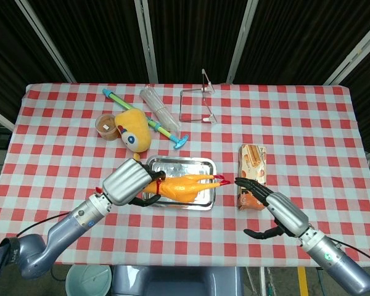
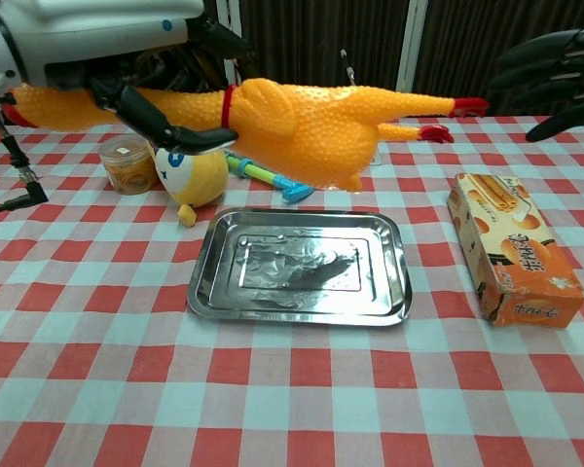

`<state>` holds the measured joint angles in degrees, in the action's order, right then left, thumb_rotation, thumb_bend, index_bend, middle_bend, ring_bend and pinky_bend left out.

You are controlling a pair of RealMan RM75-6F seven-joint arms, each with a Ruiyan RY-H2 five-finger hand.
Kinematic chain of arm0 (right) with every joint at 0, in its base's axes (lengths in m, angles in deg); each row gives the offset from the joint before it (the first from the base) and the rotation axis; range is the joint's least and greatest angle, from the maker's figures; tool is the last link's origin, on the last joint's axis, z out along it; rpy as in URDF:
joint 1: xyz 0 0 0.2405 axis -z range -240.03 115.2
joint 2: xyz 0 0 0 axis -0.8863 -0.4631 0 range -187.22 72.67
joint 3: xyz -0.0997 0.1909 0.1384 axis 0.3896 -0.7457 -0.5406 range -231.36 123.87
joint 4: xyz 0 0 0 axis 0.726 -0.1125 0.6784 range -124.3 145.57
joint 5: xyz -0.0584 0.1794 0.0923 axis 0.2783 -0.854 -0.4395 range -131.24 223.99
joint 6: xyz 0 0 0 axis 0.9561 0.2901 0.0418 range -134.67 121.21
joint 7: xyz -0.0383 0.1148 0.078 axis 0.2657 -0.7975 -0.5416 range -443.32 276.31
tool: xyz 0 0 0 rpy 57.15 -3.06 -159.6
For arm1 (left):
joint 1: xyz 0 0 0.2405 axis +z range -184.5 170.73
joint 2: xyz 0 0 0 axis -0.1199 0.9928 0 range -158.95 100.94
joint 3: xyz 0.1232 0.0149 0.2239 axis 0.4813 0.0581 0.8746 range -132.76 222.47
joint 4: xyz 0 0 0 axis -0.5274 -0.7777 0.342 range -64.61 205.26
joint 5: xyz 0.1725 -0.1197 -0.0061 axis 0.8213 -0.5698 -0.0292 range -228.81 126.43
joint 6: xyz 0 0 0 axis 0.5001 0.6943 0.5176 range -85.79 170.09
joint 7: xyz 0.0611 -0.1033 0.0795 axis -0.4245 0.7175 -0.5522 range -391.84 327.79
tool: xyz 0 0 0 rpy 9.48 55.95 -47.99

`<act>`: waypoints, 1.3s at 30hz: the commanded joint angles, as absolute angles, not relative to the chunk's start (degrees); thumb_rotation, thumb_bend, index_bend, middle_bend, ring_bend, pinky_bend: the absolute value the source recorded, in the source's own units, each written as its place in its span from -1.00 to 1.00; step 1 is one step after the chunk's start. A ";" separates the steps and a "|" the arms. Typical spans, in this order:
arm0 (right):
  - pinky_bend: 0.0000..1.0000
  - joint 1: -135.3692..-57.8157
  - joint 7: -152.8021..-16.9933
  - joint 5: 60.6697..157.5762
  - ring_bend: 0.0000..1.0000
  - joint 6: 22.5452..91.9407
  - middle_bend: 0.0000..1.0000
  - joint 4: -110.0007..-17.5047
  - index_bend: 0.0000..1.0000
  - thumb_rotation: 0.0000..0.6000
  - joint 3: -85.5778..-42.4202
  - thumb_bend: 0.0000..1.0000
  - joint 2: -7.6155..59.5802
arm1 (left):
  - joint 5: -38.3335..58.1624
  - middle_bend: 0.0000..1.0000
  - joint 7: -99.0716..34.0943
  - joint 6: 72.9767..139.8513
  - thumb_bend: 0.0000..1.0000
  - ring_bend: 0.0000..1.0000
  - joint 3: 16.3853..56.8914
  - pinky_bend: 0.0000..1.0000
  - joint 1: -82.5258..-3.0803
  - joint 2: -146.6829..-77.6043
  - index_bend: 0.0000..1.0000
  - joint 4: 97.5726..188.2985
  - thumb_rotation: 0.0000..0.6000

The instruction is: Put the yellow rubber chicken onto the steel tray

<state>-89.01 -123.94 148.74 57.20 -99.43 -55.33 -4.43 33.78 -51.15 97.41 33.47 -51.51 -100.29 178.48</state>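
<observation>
While my left hand (image 1: 131, 182) grips the yellow rubber chicken (image 2: 302, 122) by its neck above the steel tray (image 2: 397, 292), I'm mid-carry — next I'd pass it to my other hand; my right hand (image 1: 274, 213) hangs spread, holding nothing.

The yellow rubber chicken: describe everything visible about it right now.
The yellow rubber chicken is a long, bumpy-skinned toy that looks like soft rubber, with a red band at its neck and red feet on thin legs. The left hand grips it around the neck end, holding it roughly level in the air above the steel tray, feet pointing toward the right hand. In the chest view it clearly touches neither the tray nor the table; only the left hand contacts it.
</observation>
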 commanded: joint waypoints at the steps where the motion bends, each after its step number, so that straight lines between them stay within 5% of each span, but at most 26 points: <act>1: -0.84 -91.57 -124.52 145.33 -1.00 53.65 -0.95 -99.60 -1.00 1.00 -56.51 -0.48 -1.52 | 28.51 0.46 -54.33 94.59 0.57 0.33 32.01 0.55 -53.89 -102.52 0.25 180.17 1.00; 22: -0.88 -96.39 -119.65 134.78 -1.00 48.26 -0.96 -98.02 -1.00 1.00 -58.96 -0.48 6.78 | 6.15 0.46 -64.82 92.31 0.55 0.34 28.86 0.57 -63.85 -109.41 0.25 183.37 1.00; 39: -0.97 -94.36 -117.10 130.68 -1.00 52.39 -1.00 -92.75 -1.00 1.00 -60.43 -0.48 7.86 | 5.12 0.46 -66.06 96.35 0.55 0.34 31.55 0.57 -65.19 -108.60 0.24 183.79 1.00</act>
